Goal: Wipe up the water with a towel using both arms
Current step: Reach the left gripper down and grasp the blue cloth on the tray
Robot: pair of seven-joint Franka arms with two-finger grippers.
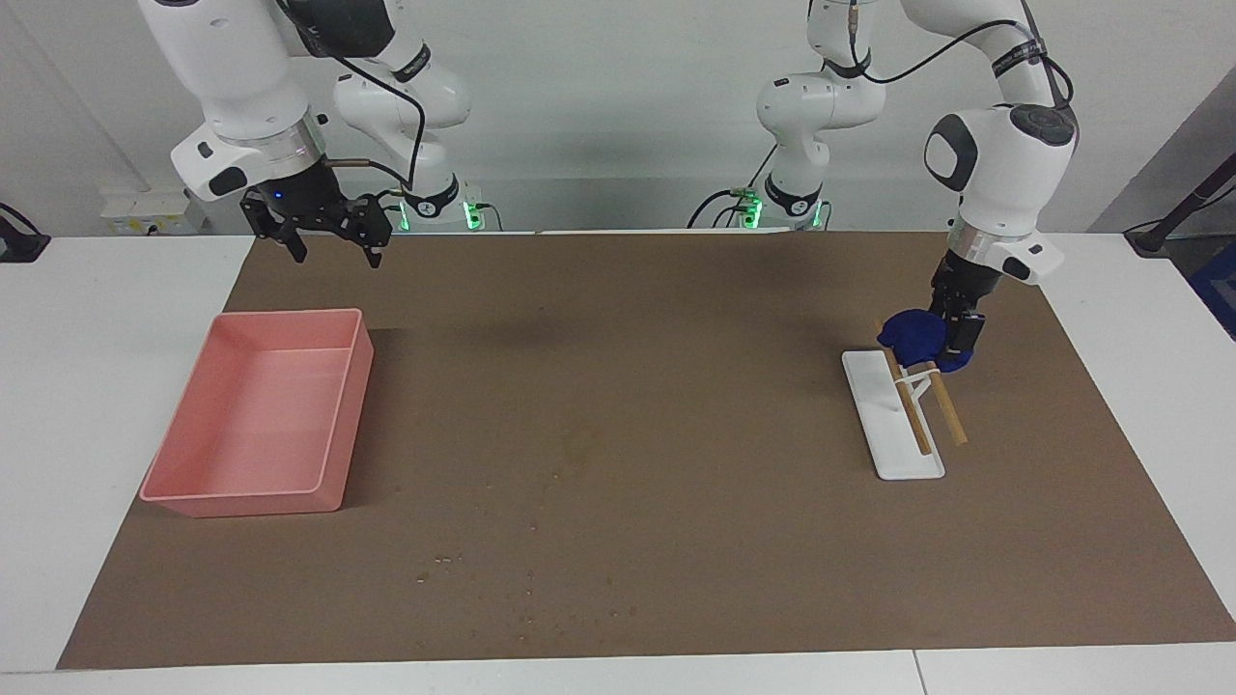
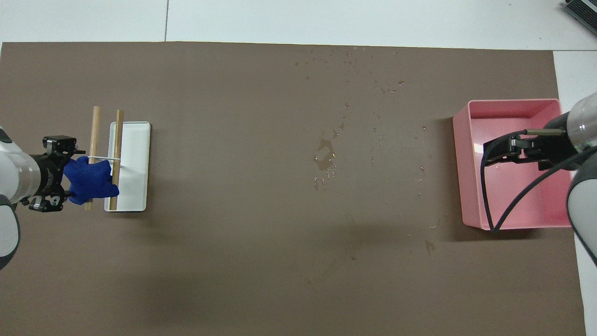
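Towel (image 1: 915, 335) is bunched at the wooden rack (image 1: 917, 401), left hand open around it, puddle (image 2: 325, 156) mid-worktop toward the right arm's end, right hand (image 1: 333, 246) open, waiting over the pink tray (image 1: 333, 319).

Left gripper (image 1: 951, 338) is down at the towel (image 1: 912, 335), a dark blue wad on the robot-side end of two wooden sticks (image 1: 925, 405) that lie across a white tray (image 1: 884, 425) at the left arm's end of the brown mat (image 1: 618, 405). Its fingers are open around the towel. Right gripper (image 1: 333, 246) hangs in the air, fingers spread, over the mat edge near the pink tub (image 1: 261, 415). Small droplets (image 1: 526, 589) sit on the mat's edge farthest from the robots
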